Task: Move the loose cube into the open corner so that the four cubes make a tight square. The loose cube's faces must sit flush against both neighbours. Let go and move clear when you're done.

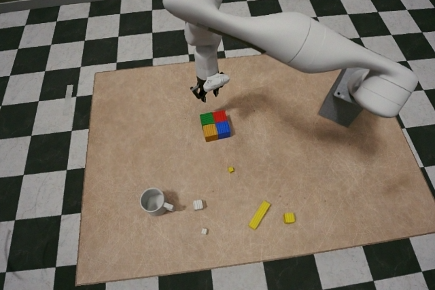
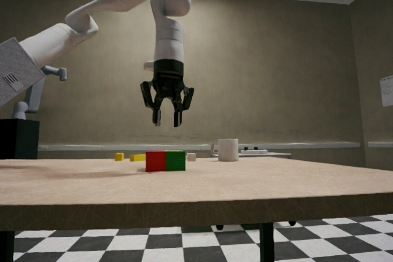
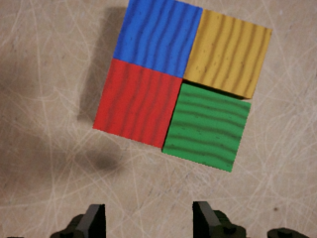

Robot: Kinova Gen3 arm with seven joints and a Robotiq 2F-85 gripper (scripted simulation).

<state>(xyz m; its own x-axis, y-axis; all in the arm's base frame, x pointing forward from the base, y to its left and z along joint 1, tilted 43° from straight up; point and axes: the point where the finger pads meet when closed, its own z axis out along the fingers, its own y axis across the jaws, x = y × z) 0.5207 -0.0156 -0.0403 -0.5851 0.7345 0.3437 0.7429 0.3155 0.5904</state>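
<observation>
Four cubes sit together in a square on the tan table [image 1: 140, 160]: a green cube [image 1: 206, 118] [image 2: 175, 160] [image 3: 207, 127], a red cube [image 1: 220, 116] [image 2: 155, 161] [image 3: 138, 101], an orange cube [image 1: 210, 131] [image 3: 228, 53] and a blue cube [image 1: 223, 128] [image 3: 158, 36]. Their faces touch except for a thin gap between the green and orange cubes. My gripper [image 1: 204, 94] [image 2: 167, 122] [image 3: 149, 221] hangs well above the table, just behind the square on the green and red side. Its fingers stand half apart with nothing between them.
A white mug [image 1: 153, 201] [image 2: 227, 149] stands at the front left. Small white blocks [image 1: 198, 204] [image 1: 204, 231], a tiny yellow block [image 1: 230, 169], a long yellow bar [image 1: 259, 214] and a yellow block [image 1: 289, 217] lie toward the front. The grey arm base [image 1: 338, 104] stands at the right.
</observation>
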